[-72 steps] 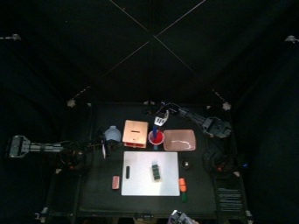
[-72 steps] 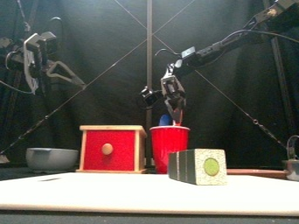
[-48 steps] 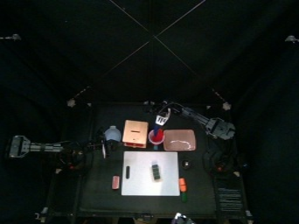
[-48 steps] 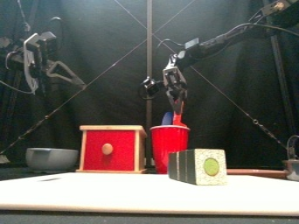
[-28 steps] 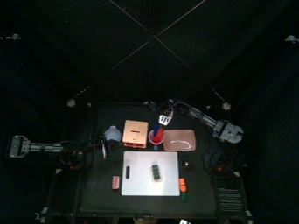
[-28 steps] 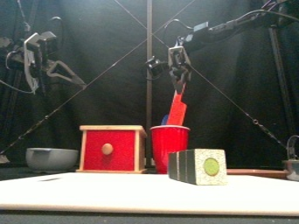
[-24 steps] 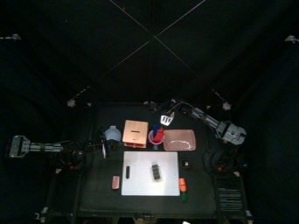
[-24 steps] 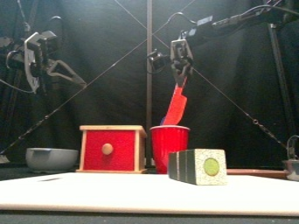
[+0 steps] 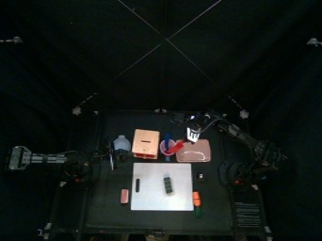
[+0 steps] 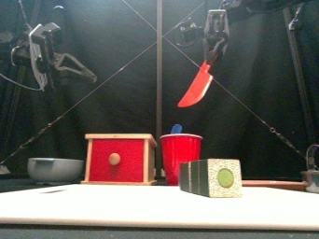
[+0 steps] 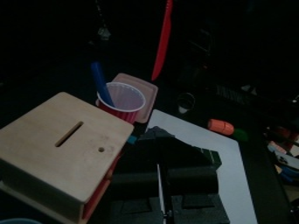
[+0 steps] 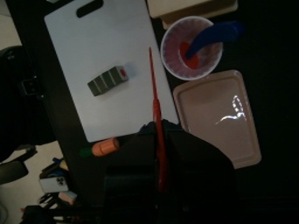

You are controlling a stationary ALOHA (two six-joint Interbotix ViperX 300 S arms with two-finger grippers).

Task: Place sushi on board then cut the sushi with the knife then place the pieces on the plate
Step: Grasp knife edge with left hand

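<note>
1. Right gripper (image 10: 215,47): sits at the upper middle-right of the front view, high above the table. Its jaws are clamped on the handle of the red knife (image 10: 196,89). The blade hangs downward at a slant and is clear of everything below it. In the right wrist view the blade (image 12: 153,96) runs straight out from between the jaws. In the top view this gripper (image 9: 193,129) lies just above centre, over the far edge of the pink tray (image 9: 193,152).

2. Left gripper (image 10: 44,42): raised at the upper left of the front view, well apart from the table items. In the left wrist view its jaws stand together, with only a thin seam between them, and nothing is held.

3. Sushi roll (image 10: 214,177): whole, lying on the white cutting board (image 10: 137,207) at lower centre-right of the front view. In the top view the roll (image 9: 165,185) sits near the middle of the board (image 9: 149,174).

4. Red cup (image 10: 182,159): upright at centre, behind the roll. The blue knife (image 10: 176,129) shows above its rim.

5. Wooden box (image 10: 119,159): just left of the cup, with its red drawer front facing the camera.

6. Blue-grey bowl (image 10: 55,169): at the lower left, beside the box.

7. Pink tray: right of the cup and above the board in the top view. Nothing lies on it.

8. An orange toy (image 9: 195,198) lies just off the board's right edge.
</note>
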